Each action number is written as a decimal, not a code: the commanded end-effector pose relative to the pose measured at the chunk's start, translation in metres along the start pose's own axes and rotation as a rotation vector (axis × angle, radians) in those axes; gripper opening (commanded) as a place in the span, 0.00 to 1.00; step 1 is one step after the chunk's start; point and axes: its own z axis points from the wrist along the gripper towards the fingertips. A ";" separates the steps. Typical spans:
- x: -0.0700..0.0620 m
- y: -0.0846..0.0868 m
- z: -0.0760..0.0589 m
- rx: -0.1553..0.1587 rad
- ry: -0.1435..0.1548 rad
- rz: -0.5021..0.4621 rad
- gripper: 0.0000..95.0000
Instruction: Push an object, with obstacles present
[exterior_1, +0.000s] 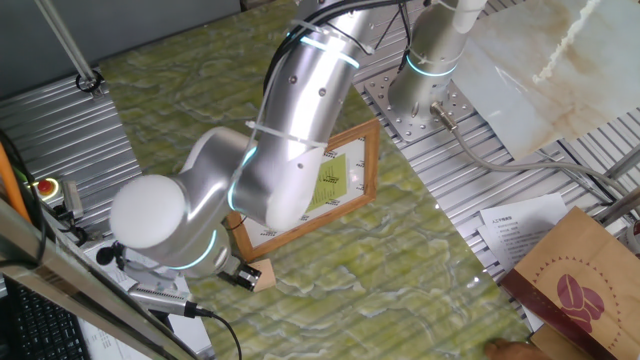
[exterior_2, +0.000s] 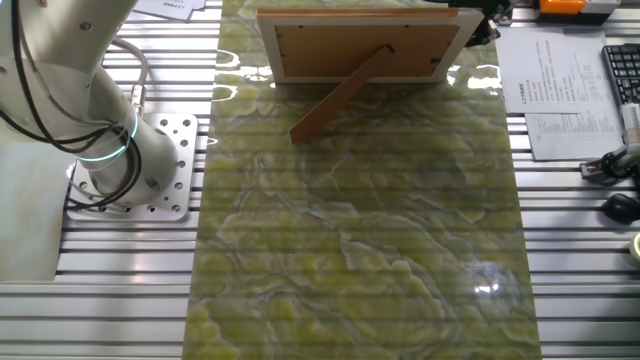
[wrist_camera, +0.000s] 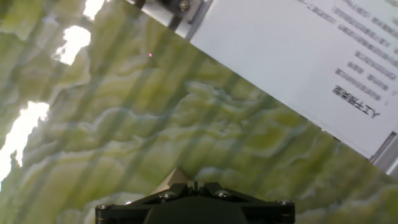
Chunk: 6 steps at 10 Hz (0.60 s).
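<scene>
The small light-brown wooden cube (exterior_1: 264, 275) sits on the green marbled mat near its edge, just in front of the picture frame's near corner. My gripper (exterior_1: 243, 277) is low beside the cube and touches it or nearly does. In the hand view the gripper (wrist_camera: 194, 185) is shut with nothing between its fingers. A corner of the cube (wrist_camera: 176, 179) shows just beyond the tips. The picture frame (exterior_1: 338, 182), with a light wood border and a yellow-green sheet, stands behind my arm. The other fixed view shows its back and stand (exterior_2: 365, 45). The cube is hidden there.
A brown coffee-bean paper bag (exterior_1: 578, 285) and a white printed sheet (exterior_1: 520, 220) lie off the mat. A white sheet (wrist_camera: 298, 62) lies ahead of the gripper beyond the mat's edge. The arm's base (exterior_2: 130, 160) stands on ribbed metal. Papers (exterior_2: 560, 100) and a keyboard (exterior_2: 622, 75) are nearby.
</scene>
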 end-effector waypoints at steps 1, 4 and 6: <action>0.003 0.005 0.005 0.001 0.004 0.010 0.00; 0.014 0.012 0.009 -0.004 0.016 0.022 0.00; 0.019 0.017 0.009 -0.009 0.023 0.034 0.00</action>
